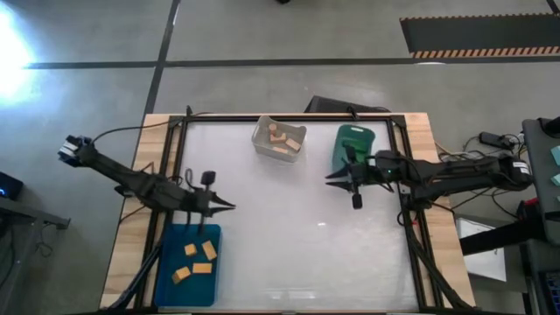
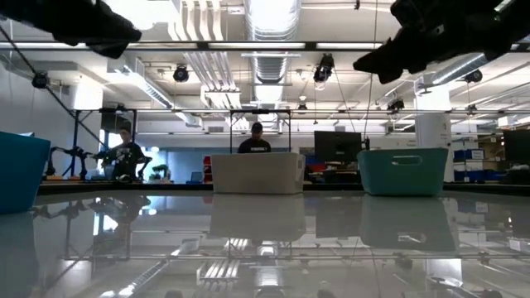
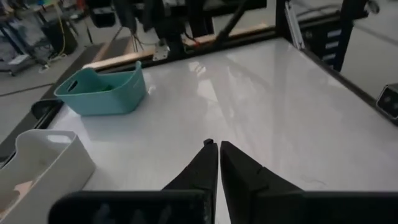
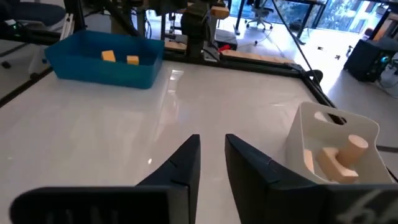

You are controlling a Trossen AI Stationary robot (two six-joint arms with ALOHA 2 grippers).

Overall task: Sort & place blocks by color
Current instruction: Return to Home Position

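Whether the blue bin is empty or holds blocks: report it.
Not empty. The blue bin holds four orange blocks lying loose on its floor in the high view.

Both arms stretch inward, tips facing each other. The left hand (image 1: 229, 206) has its fingers nearly touching. The right hand (image 1: 331, 179) has its fingers slightly parted.

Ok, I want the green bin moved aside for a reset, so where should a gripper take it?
Likely the top rim of the end wall with the handle slot. The green bin stands upright and open-topped with thin walls, so jaws coming straight down can straddle that wall. The right gripper hovers close by it, jaws slightly apart.
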